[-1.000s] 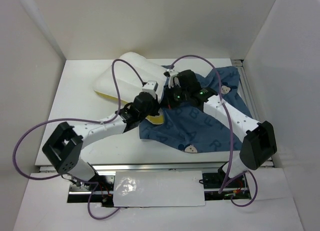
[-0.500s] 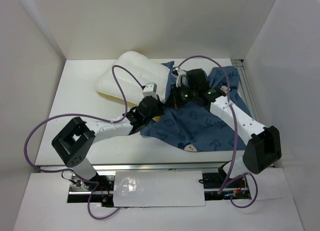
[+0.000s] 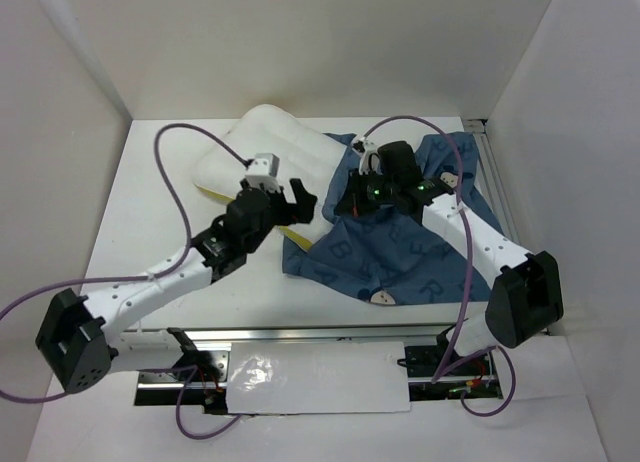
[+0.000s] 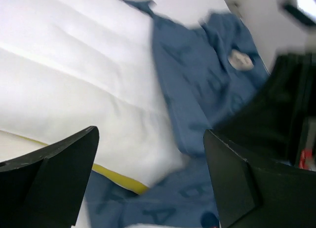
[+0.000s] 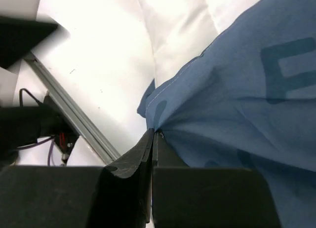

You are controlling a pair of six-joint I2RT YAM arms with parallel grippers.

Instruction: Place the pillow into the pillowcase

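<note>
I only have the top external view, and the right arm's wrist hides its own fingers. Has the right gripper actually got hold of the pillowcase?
Observer: Yes. The right wrist view shows the right gripper shut on a pinched fold of the pillowcase, right at its stitched edge.
Operator: And the left one, is it holding anything?
Observer: No. The left wrist view shows the left gripper wide open and holding nothing, above the pillow.
Operator: Which part of it is underneath?
Observer: The corner with the yellow strip, and blue fabric lies right against that strip.
</note>
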